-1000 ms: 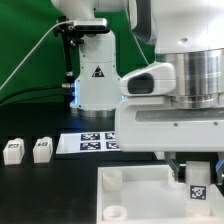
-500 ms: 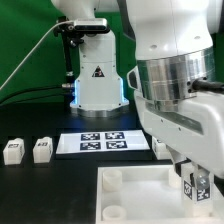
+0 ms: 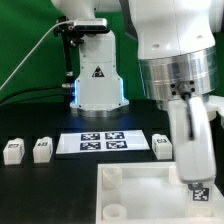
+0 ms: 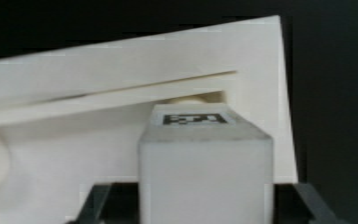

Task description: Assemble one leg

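Note:
My gripper [image 3: 196, 176] is shut on a leg [image 3: 198, 187], a small white post with a black-and-white tag, and holds it upright over the right part of the white tabletop panel [image 3: 140, 192]. In the wrist view the leg [image 4: 206, 150] stands between the dark fingers [image 4: 115, 205], with the panel [image 4: 105, 85] behind it. Whether the leg touches the panel I cannot tell. Three more legs lie on the black table: two at the exterior view's left [image 3: 13, 150] [image 3: 42, 149] and one beside the marker board [image 3: 162, 146].
The marker board [image 3: 100, 142] lies flat behind the panel. Round sockets [image 3: 113, 178] [image 3: 117, 210] sit on the panel's left side. The arm's white base [image 3: 97, 75] stands at the back before a green screen.
The wrist has swung round and the gripper now hangs upright with the leg pointing down over the panel. The arm no longer hides the leg beside the marker board.

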Robot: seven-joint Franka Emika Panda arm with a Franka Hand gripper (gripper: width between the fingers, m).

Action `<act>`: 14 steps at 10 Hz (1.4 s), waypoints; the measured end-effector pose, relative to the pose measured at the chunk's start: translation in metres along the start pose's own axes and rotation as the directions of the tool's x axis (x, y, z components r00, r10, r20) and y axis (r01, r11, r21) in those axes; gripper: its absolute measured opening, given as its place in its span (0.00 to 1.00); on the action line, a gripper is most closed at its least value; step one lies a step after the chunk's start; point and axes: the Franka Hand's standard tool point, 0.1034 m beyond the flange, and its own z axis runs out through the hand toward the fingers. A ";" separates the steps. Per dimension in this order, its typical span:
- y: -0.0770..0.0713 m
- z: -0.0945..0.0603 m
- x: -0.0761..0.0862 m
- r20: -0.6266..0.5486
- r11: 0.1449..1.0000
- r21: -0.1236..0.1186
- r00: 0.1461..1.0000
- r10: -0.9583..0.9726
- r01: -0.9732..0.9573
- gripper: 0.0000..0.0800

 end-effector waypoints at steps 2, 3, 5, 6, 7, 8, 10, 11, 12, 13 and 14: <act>0.002 0.000 -0.002 -0.007 1.000 -0.010 1.000 -0.018 0.018 0.40; 0.003 0.001 -0.002 -0.006 1.000 -0.013 1.000 -0.020 0.020 0.40; 0.003 0.001 -0.002 -0.006 1.000 -0.013 1.000 -0.023 0.022 0.63; 0.004 0.001 -0.002 -0.006 1.000 -0.014 1.000 -0.024 0.024 0.77; 0.004 0.002 -0.003 -0.006 1.000 -0.014 1.000 -0.028 0.028 0.80; 0.006 -0.001 -0.006 -0.004 0.998 -0.013 0.998 -0.060 0.060 0.80; 0.010 -0.014 -0.012 0.004 0.993 -0.004 0.993 -0.122 0.122 0.81; 0.010 -0.019 -0.015 0.007 0.991 0.003 0.991 -0.136 0.136 0.81; 0.011 -0.016 -0.014 0.005 0.991 -0.001 0.991 -0.136 0.136 0.81; 0.011 -0.016 -0.014 0.005 0.991 -0.001 0.991 -0.137 0.137 0.81; 0.011 -0.016 -0.014 0.005 0.990 -0.001 0.990 -0.139 0.139 0.81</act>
